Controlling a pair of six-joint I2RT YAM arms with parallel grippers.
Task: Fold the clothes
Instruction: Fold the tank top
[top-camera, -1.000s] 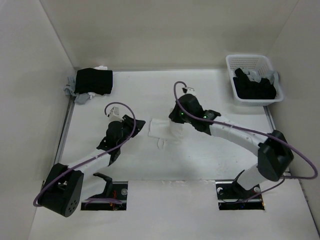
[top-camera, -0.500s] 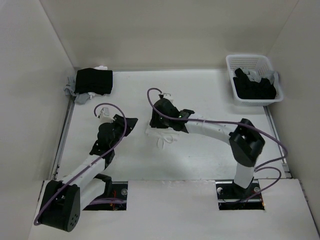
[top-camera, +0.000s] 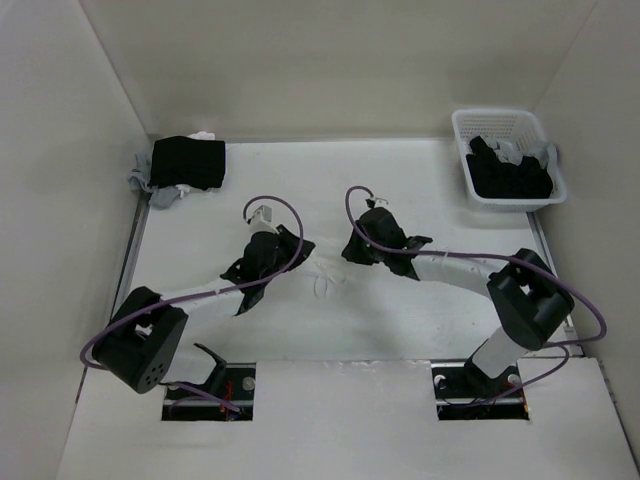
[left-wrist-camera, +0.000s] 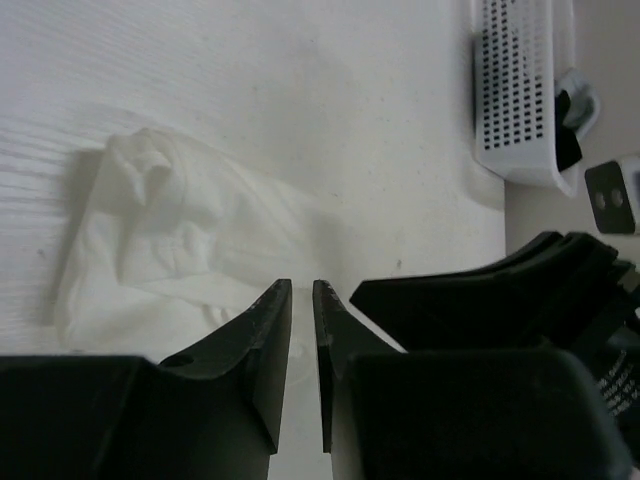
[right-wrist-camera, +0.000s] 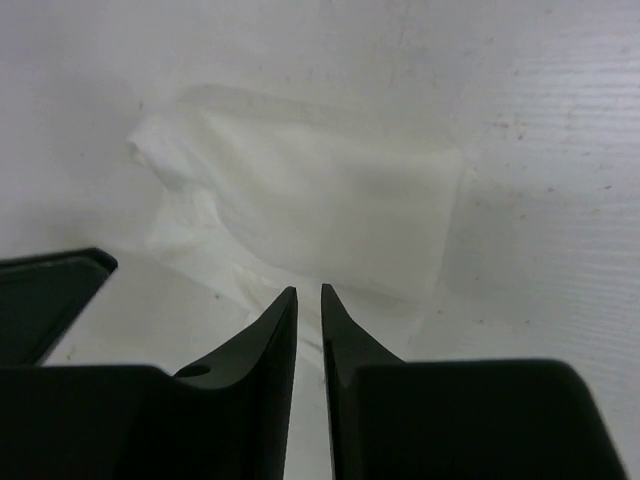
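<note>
Top external view: we find the white garment (top-camera: 325, 272) lying on the worktop (top-camera: 400, 190) at centre frame, between the two arm ends and hard to pick out against the pale surface. A black folded stack (top-camera: 188, 162) sits at upper left, and a white basket (top-camera: 497, 113) of dark clothes at upper right; neither is being handled.

Progress, in our judgement: the fold is partway. The right wrist view shows the garment gathered into a rough flat oblong with one side fairly straight. Its left end is bunched, and thin loose ends trail toward the bottom of the frame. The left wrist view confirms a crumpled corner at upper left of the cloth. We judge that squaring the bunched end, tucking in the trailing pieces and probably a further fold remain.

Pose: the left arm (top-camera: 190, 300) reaches up and rightward from lower left, its end just left of the garment. The right arm (top-camera: 450, 265) sweeps from lower right leftward across the worktop, its end just right of the cloth. Both point inward toward it.

The left fingers (left-wrist-camera: 270, 330) stand narrow, a slim gap showing, with nothing between them. The right fingers (right-wrist-camera: 275, 335) stand likewise, empty, with the cloth just beyond their tips.
</note>
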